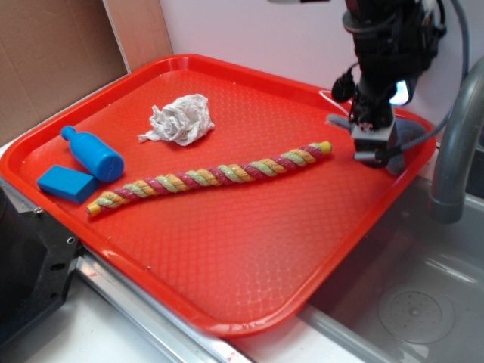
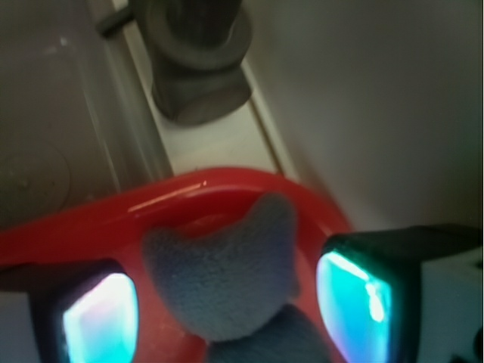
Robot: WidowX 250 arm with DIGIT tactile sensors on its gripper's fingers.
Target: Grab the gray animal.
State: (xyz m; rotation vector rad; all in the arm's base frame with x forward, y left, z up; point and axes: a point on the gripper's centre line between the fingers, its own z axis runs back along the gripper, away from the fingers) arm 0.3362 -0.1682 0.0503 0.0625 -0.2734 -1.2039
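The gray animal (image 1: 413, 136) lies in the far right corner of the red tray (image 1: 249, 257), mostly hidden behind my gripper (image 1: 373, 147), which stands right over it. In the wrist view the soft gray plush (image 2: 227, 280) sits between my two glowing fingertips (image 2: 355, 295), with its pointed fin toward the tray rim (image 2: 151, 208). A strip of red tray shows on each side between the pads and the plush. The gripper is open around the toy, not closed on it.
A crumpled white paper wad (image 1: 180, 119), a long multicoloured rope (image 1: 212, 175), a blue bottle (image 1: 94, 153) and a blue block (image 1: 66, 182) lie on the tray. A gray faucet (image 1: 457, 151) and the sink (image 1: 408, 302) are just right of the tray; the wall is close behind.
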